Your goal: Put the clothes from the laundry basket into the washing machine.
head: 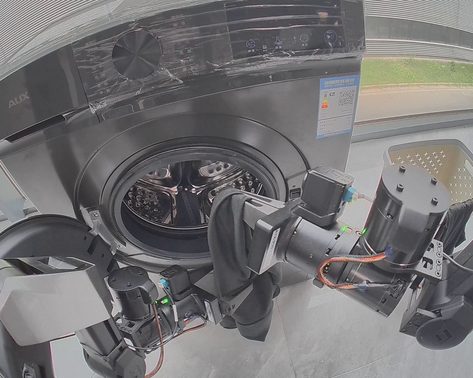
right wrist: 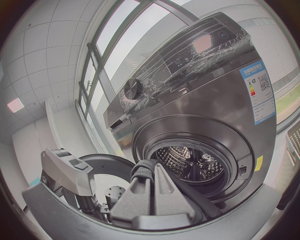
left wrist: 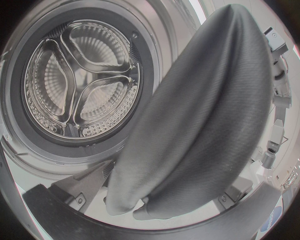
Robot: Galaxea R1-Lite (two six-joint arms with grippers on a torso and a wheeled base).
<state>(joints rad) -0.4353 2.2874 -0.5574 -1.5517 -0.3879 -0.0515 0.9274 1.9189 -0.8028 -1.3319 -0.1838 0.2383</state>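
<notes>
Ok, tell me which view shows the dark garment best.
The head view: the dark garment hangs full length from the right gripper before the washing machine's open drum. The left wrist view shows its cloth close up; the right wrist view, just a fold between the jaws.

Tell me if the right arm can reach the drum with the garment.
Probably yes: the door is open, the drum unblocked, and the right gripper holds the garment just before it.
</notes>
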